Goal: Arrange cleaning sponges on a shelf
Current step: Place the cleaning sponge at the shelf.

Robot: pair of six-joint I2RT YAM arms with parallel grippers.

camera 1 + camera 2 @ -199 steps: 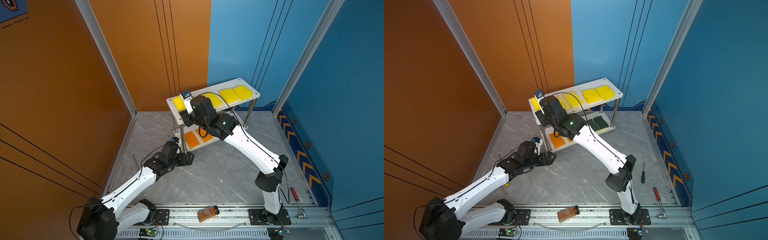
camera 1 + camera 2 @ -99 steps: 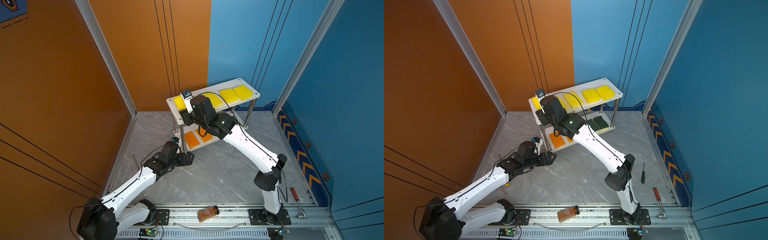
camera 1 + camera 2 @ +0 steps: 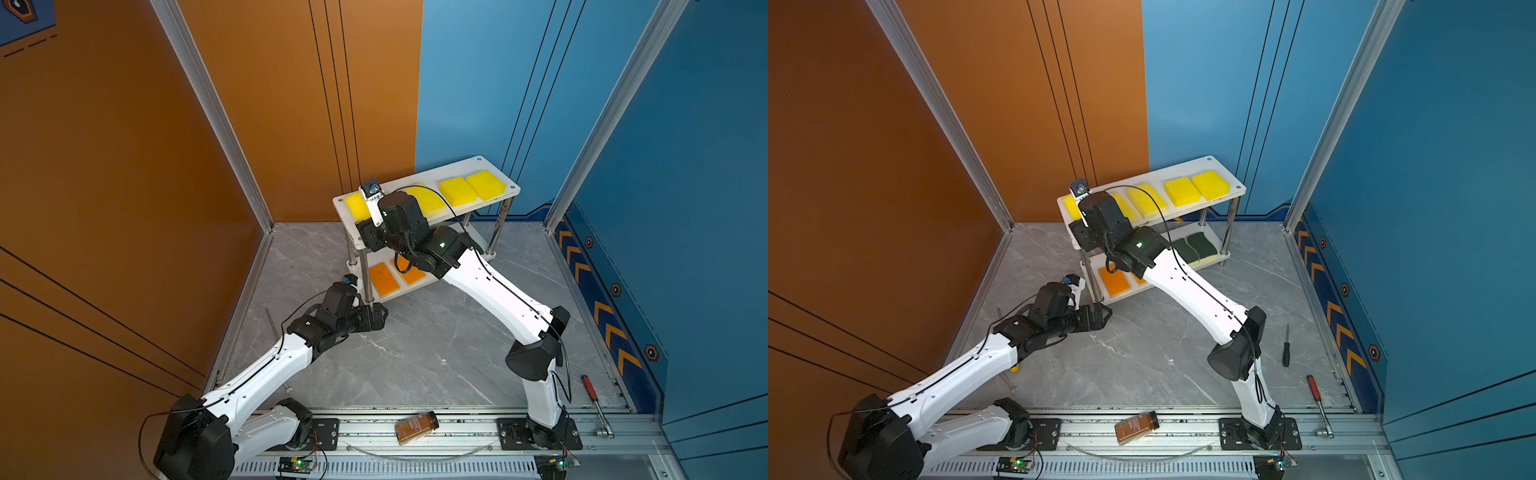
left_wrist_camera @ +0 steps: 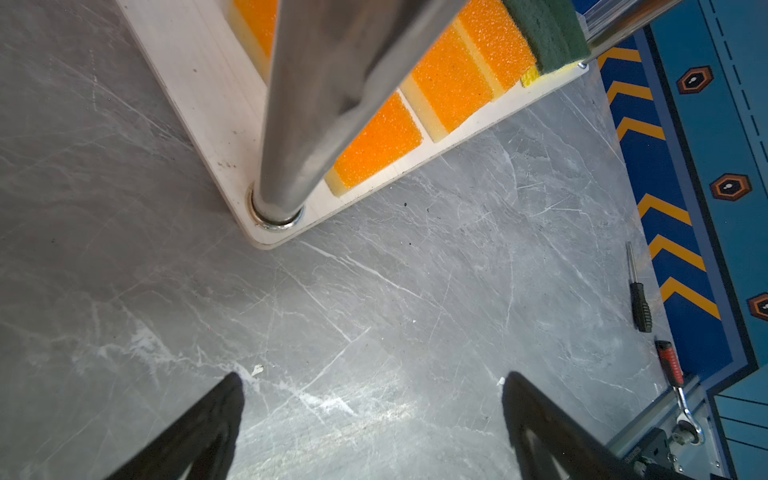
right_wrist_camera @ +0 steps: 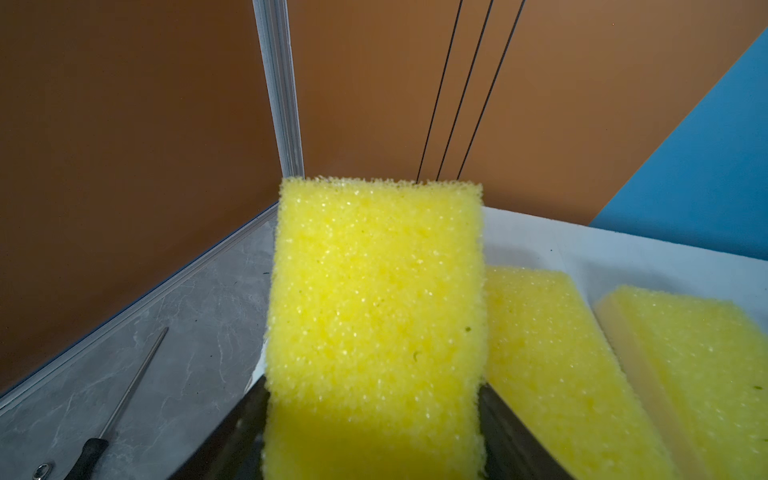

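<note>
The right arm has shifted only slightly over the last second. The right gripper (image 5: 371, 390) remains at the 9 o'clock end of the top board of the shelf (image 3: 457, 169). Its jaws flank the yellow sponge (image 5: 376, 291); whether they clamp it or have released it cannot be determined. Placement appears nearly complete. The left gripper (image 4: 370, 376) waits, jaws apart.

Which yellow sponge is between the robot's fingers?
The end yellow sponge, nearest the orange wall on the shelf's top board: the right hand straddles it; the other yellow sponges lie free.
</note>
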